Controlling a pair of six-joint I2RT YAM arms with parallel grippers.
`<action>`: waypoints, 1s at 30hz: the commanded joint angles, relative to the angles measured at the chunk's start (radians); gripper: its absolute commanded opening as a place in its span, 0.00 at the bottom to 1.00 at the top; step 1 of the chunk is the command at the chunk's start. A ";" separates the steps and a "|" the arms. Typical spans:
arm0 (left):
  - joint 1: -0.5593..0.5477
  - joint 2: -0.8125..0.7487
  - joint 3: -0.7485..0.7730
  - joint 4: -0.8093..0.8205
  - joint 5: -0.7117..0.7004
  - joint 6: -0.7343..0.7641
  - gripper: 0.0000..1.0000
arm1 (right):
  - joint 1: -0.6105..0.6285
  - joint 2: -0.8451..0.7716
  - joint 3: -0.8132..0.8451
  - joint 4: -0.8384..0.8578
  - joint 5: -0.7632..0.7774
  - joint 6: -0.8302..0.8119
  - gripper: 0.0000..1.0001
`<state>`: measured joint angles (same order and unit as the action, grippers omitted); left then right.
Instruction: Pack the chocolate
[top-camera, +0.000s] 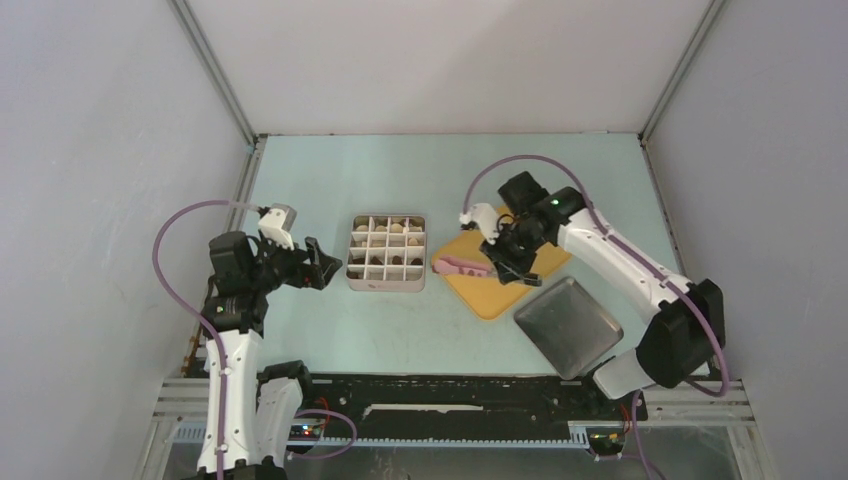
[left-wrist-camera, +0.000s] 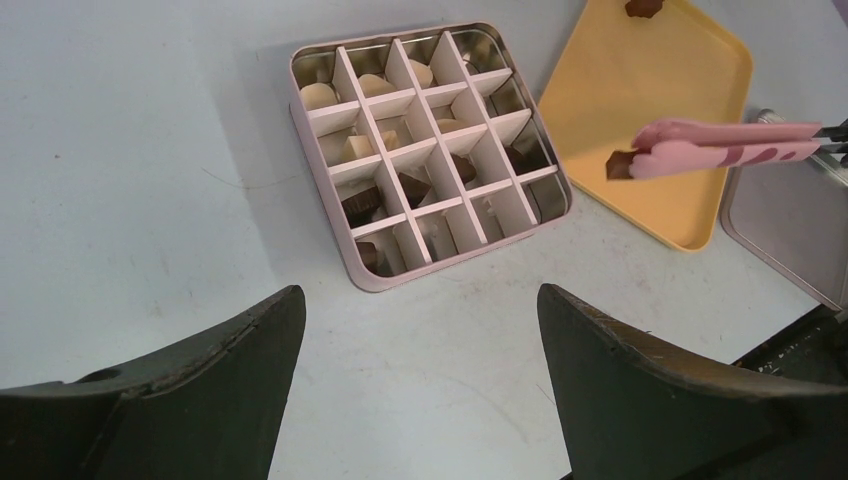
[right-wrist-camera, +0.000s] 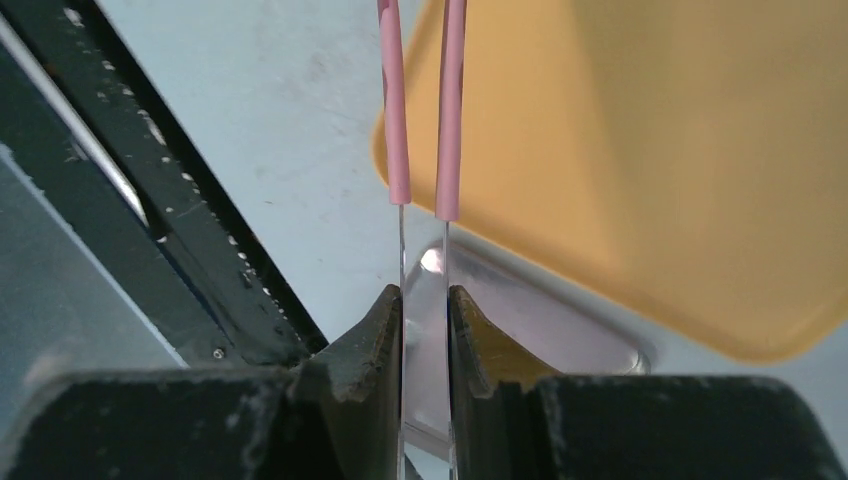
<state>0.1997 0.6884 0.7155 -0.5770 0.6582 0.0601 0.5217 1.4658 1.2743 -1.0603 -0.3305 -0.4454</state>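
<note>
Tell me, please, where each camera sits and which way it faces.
Top external: above and behind, facing down at the table; left arm and right arm show.
Left wrist: faces the divided tin past the open left gripper.
Right wrist: looks along the pink tongs clamped in the right gripper, over the yellow tray.
Shared: both wrist views show tongs and tray.

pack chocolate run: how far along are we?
Done: most cells of the box hold white or dark pieces. In hand: the right claw grips the pink tongs, which pinch a dark piece at the yellow tray's edge. To do: place it, then the second dark piece on the tray; a few cells look empty. The left claw is open, holding nothing.
</note>
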 joint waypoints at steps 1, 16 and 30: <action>0.003 -0.023 -0.024 0.029 0.001 -0.002 0.89 | 0.095 0.072 0.167 -0.029 -0.064 -0.045 0.12; 0.004 -0.070 -0.021 0.016 -0.006 0.003 0.89 | 0.195 0.377 0.470 -0.076 -0.039 -0.064 0.18; -0.009 -0.017 -0.010 0.044 -0.022 -0.011 0.89 | 0.166 0.309 0.472 -0.076 -0.050 -0.037 0.31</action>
<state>0.1993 0.6338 0.7155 -0.5766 0.6579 0.0597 0.7090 1.8587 1.7248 -1.1286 -0.3676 -0.4969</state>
